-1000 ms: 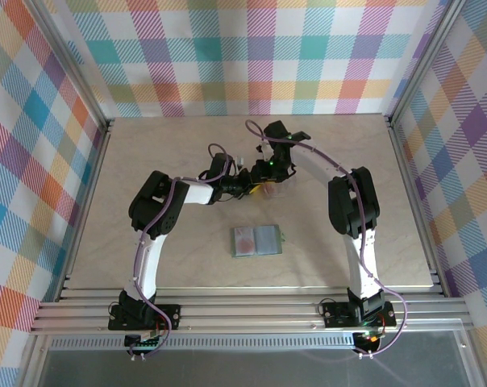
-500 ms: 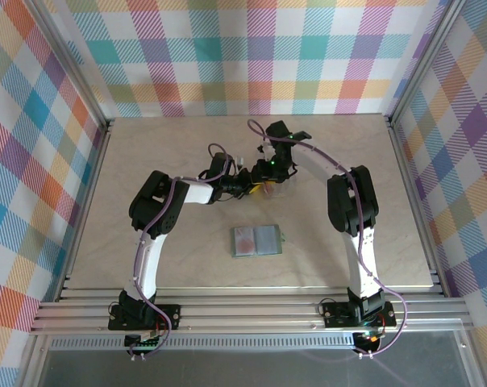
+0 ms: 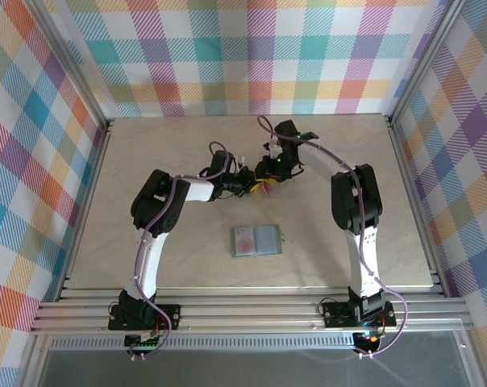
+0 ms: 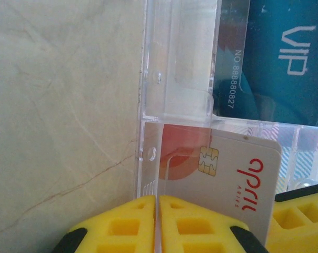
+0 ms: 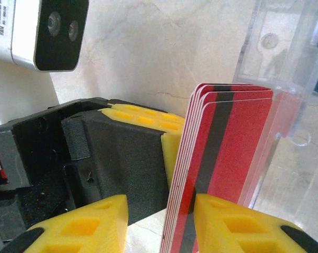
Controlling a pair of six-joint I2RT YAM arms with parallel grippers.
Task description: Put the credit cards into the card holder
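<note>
1. Toward the middle of the desk [image 3: 163, 145], both arms meet at a clear rack [image 4: 175, 79]. The sage-green card holder [image 3: 255, 240] lies open nearer the arm bases, well apart from the rack, with nothing gripping it.
2. The red cards [image 5: 230, 158] stand on edge as a tight stack at the rack, between the right jaws. Those jaws are partly open astride the stack. One pad sits close against the striped face and the other shows a clear gap, so I'd judge nothing is clamped yet.
3. The left jaws are pressed together to a hairline on what looks like a thin clear wall of the rack, seemingly steadying it. Just beyond them a pale card [image 4: 227, 174] with an orange-red mark and a chip stands in a slot, and a blue card [image 4: 275, 68] marked VIP sits in the slot behind.
4. These cards look light, thin, stiff and glossy, so a stack could fan out or slide. I'd pinch squarely across the flat faces, on the part standing clear of the rack, and draw along the slot. The rack looks light too and may lift if let go.
5. Compared with a second ago, seen from above, the right wrist and its cable loop have shifted slightly right and away from the bases. The left arm and card holder sit where they were.
</note>
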